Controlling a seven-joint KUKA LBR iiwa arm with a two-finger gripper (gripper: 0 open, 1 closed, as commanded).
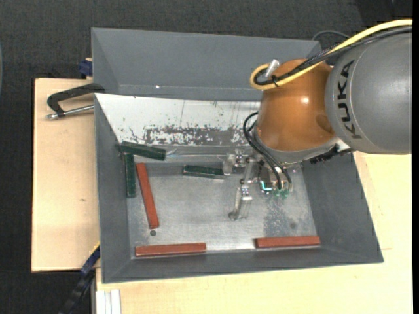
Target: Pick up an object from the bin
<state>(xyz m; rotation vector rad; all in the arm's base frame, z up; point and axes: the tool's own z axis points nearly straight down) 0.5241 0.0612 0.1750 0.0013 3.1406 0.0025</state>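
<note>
The grey sheet-metal bin [110, 208] has smooth, matt walls. Its floor and the wall at 12 o'clock are brighter bare metal, scuffed, speckled with dark scratch marks and dully reflective. The three red-brown flat bars [147, 195], toward 9, 7 and 5 o'clock, look matt and even, whether wood or plastic I cannot tell, and the dark green flat bars [203, 171] look equally dull. The rounded orange cover [294, 113] on the wrist is glossy, smooth plastic, beside the satin grey arm shell [380, 90].
</note>
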